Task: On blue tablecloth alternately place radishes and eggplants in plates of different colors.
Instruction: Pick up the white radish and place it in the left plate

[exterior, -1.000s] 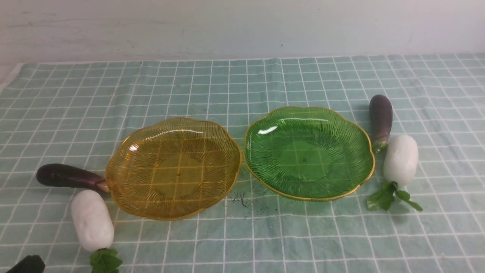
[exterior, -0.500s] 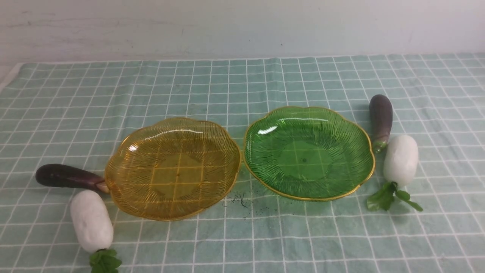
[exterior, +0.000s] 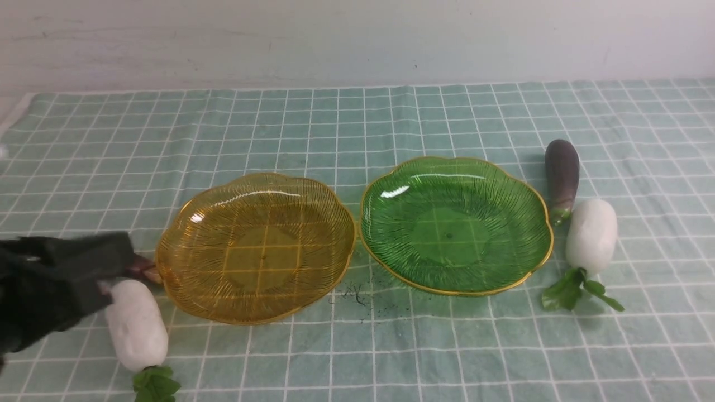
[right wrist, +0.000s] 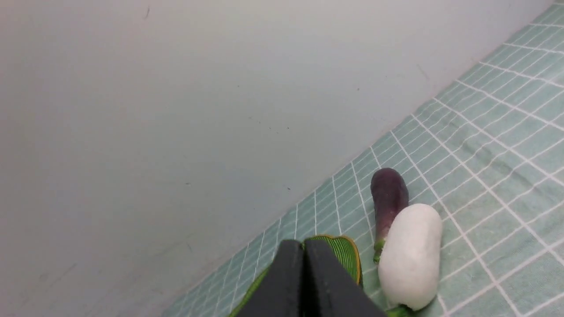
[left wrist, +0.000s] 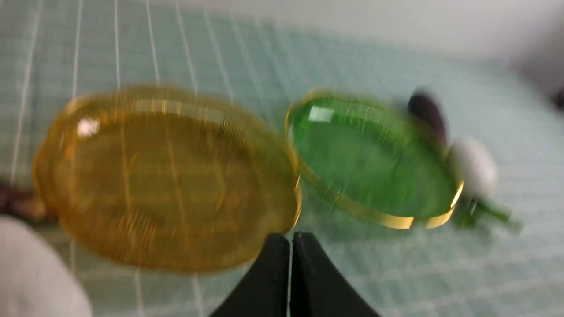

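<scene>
On the blue tablecloth (exterior: pixel 357 128) an amber plate (exterior: pixel 254 248) and a green plate (exterior: pixel 455 223) lie side by side, both empty. My left gripper (exterior: pixel 114 257), blurred and shut on nothing, hangs over the left eggplant, whose stem end (exterior: pixel 142 269) alone shows. Just in front of it lies a white radish (exterior: pixel 137 324). Right of the green plate lie the other eggplant (exterior: pixel 561 176) and radish (exterior: pixel 591 234). My right gripper (right wrist: pixel 304 277) is shut and empty, short of that radish (right wrist: pixel 410 255) and eggplant (right wrist: pixel 387 198). The left wrist view shows shut fingers (left wrist: pixel 273 281) before the amber plate (left wrist: pixel 163 176).
A pale wall (exterior: pixel 357 39) rises behind the cloth's far edge. A dark smudge (exterior: pixel 357 293) marks the cloth in front of the gap between the plates. The cloth's left edge (exterior: pixel 14 114) shows at the far left.
My left gripper has swung into the front view from the near left and now covers most of the left eggplant. Plates and vegetables lie where they were.
</scene>
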